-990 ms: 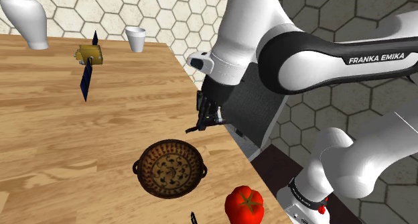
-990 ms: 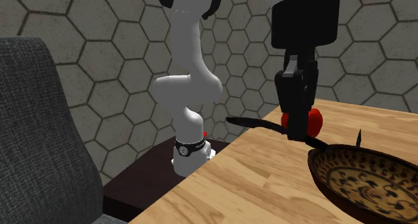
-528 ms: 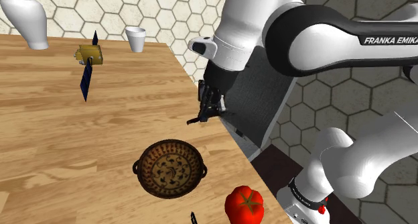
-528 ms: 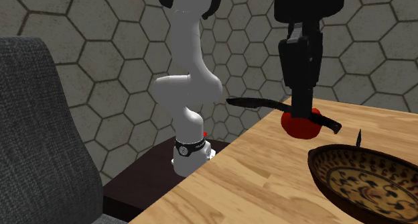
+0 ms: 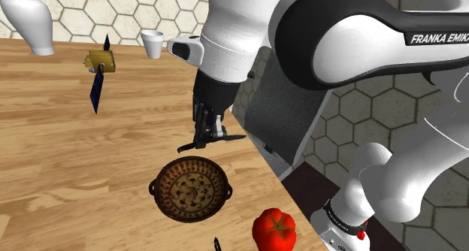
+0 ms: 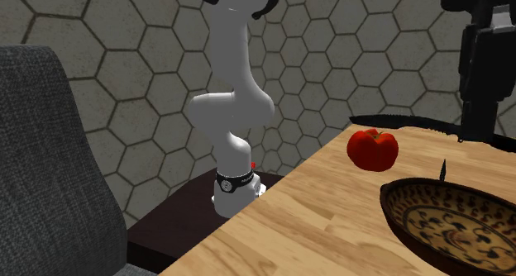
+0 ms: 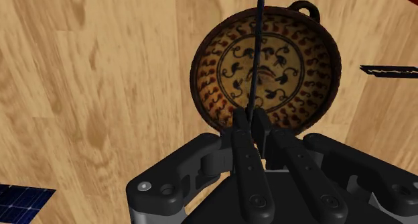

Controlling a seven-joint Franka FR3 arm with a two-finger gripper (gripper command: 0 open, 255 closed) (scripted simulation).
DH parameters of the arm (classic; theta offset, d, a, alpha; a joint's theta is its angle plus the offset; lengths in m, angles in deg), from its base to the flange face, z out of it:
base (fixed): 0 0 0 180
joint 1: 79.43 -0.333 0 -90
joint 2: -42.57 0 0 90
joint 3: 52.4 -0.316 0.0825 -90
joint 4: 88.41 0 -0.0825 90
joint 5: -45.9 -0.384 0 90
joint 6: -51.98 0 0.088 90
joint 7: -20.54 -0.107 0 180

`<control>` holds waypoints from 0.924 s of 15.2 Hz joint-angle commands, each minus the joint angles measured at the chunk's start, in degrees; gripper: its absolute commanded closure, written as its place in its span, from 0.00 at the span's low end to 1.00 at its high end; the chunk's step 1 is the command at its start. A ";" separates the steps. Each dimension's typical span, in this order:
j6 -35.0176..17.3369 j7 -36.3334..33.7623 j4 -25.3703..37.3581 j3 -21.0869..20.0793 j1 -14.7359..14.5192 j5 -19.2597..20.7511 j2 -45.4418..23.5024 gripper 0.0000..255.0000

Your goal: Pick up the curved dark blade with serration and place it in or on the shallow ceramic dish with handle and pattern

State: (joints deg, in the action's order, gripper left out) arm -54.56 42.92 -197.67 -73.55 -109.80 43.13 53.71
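Dark blade: It hung roughly level in the air, clear of the wooden table. From the hand's camera its thin edge ran across the middle of the dish.
Dish: Brown, patterned and shallow, with a small loop handle, it sat on the table beneath the hand. I saw nothing in it.
Gripper: The black fingers were clamped on the blade near its middle, with both ends sticking out. They touched nothing else.
Step in hand: To my eye, this was the carry to the dish, with the lowering yet to come.
Doing it well: I'd have kept the blade level and centred over the pattern. I'd have brought it down close to the bowl before letting go, so it settled inside rather than tipping over the rim.
Nearby: A red tomato sat just beyond the dish, apart from it.
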 commanded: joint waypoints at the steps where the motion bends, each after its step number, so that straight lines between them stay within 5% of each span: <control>1: 1.08 -3.09 4.47 -1.88 -0.66 1.43 -3.57 1.00; 3: 2.60 -7.13 10.89 -4.24 -1.82 4.01 -8.98 1.00; 14: -5.93 -7.30 2.10 -4.12 -1.95 3.95 -8.69 1.00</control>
State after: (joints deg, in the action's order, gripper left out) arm -59.68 35.62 -194.65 -77.67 -111.75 47.14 44.87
